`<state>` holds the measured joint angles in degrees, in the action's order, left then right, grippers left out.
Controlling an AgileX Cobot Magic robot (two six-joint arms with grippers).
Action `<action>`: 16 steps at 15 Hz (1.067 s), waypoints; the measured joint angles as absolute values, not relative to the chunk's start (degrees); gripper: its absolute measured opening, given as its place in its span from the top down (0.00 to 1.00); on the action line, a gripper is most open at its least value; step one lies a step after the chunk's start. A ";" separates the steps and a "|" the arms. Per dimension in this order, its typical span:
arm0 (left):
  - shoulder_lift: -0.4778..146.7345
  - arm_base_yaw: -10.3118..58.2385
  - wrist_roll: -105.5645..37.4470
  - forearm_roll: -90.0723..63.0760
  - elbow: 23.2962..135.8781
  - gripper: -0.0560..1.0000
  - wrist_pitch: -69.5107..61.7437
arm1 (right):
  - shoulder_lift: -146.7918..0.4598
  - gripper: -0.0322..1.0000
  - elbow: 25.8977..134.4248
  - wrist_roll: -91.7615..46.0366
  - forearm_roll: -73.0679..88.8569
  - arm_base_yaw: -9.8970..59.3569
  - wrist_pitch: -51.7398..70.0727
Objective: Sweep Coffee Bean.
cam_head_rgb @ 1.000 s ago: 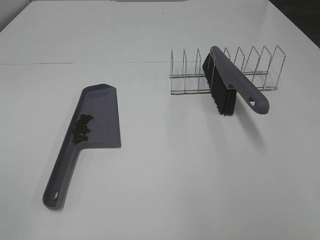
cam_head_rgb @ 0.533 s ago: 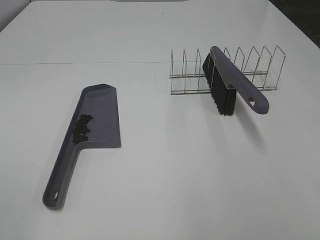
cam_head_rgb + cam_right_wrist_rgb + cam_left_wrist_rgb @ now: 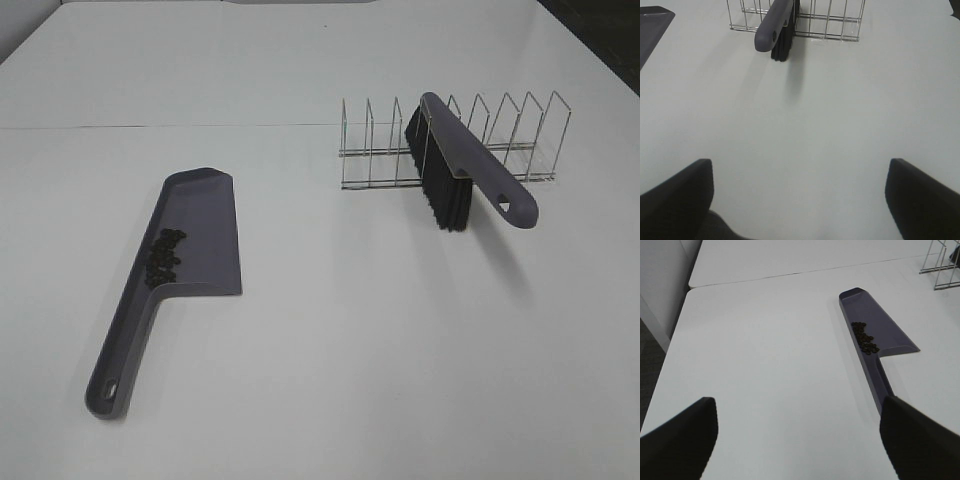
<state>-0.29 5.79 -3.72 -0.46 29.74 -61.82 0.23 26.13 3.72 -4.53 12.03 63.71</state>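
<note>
Surface [image 3: 330, 350] space, white and broad, was left bare between the tools. Toward the right side, a wire rack [image 3: 520, 150] was used as a rest, so that the brush [image 3: 455, 165] was propped across it with bristles hanging down and handle jutting out, easy to grasp. On the left, the dustpan [image 3: 205, 235] was laid flat, handle toward the robot. Both the left gripper [image 3: 797, 437] and the right gripper [image 3: 800, 197] were held wide apart, nothing gripped, well back from everything. The coffee bean [image 3: 163, 257] cluster was seen inside the pan, against its side wall near the handle, so the sweeping appeared finished
</note>
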 joint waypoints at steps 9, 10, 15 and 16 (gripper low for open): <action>-0.29 5.79 -2.06 0.57 29.74 0.18 -61.71 | 0.23 0.20 26.13 4.01 -4.53 12.03 63.71; -0.29 5.79 -2.06 0.57 29.74 0.18 -61.71 | 0.23 0.20 26.13 4.01 -4.53 12.03 63.71; -0.29 5.79 -2.06 0.57 29.74 0.18 -61.71 | 0.23 0.20 26.13 4.01 -4.53 12.03 63.71; -0.29 5.79 -2.06 0.57 29.74 0.18 -61.71 | 0.23 0.20 26.13 4.01 -4.53 12.03 63.71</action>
